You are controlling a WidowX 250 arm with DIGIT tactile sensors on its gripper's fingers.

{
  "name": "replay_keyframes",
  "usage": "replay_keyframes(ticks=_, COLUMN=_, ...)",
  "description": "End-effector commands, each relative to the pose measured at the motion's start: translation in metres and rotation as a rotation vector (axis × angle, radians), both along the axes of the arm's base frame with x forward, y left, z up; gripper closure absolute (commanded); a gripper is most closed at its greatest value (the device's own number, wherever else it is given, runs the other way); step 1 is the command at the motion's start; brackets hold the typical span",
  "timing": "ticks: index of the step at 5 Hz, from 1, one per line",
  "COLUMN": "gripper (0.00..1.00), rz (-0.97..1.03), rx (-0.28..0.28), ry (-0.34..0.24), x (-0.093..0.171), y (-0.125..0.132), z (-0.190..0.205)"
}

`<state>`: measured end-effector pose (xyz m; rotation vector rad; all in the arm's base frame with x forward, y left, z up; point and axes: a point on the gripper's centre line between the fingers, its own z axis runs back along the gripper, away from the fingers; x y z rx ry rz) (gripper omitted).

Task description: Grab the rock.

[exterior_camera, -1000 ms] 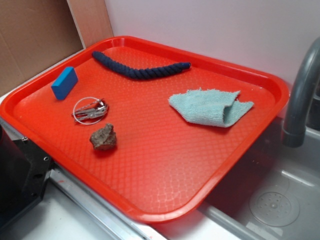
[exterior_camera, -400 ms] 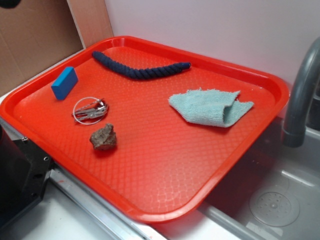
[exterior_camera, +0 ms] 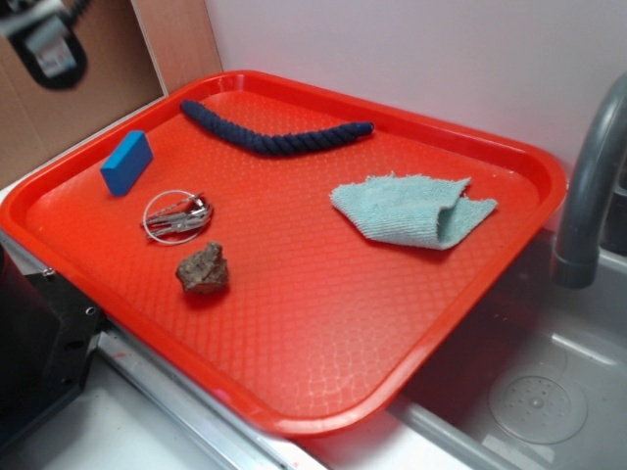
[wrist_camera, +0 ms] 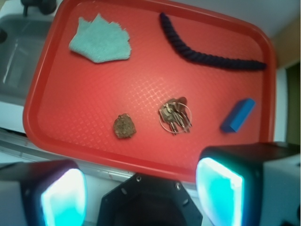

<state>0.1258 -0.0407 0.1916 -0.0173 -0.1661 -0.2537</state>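
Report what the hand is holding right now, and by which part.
Nothing. The hand is open, high above the tray, its fingers apart with nothing between them. The rock lies untouched on the tray.

Base beside the tray: black housing with an angular, faceted front edge, small screw holes at its 11 and 1 o'clock corners. Two gripper fingers — blocky, grey-white outer shells, inner pads (wrist_camera: 218, 188) glowing cyan-turquoise. Exterior view, 10 o'clock corner: blurred dark rounded part with a pale grey section, details unreadable.
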Motion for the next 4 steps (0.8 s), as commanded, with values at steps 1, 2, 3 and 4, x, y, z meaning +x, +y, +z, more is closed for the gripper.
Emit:
replay_keyframes(ticks=1, gripper=0.0, rz=-0.125, rx=0.028, ry=-0.017, x=0.014, y=-0.01, z=-0.036)
replay_keyframes(ticks=2, gripper=0.0, rz=-0.11, rx=0.038, ry=-0.002, x=0.015, y=-0.015, z=-0.057)
replay_keyframes(ticks=3, gripper=0.0, rz=-0.122, rx=0.055, ry=0.015, x=0.018, y=-0.023, z=-0.084)
replay_keyframes(ticks=4, gripper=0.0, rz=-0.12, rx=0.089, ry=0.023, x=0.025, y=-0.024, z=-0.11)
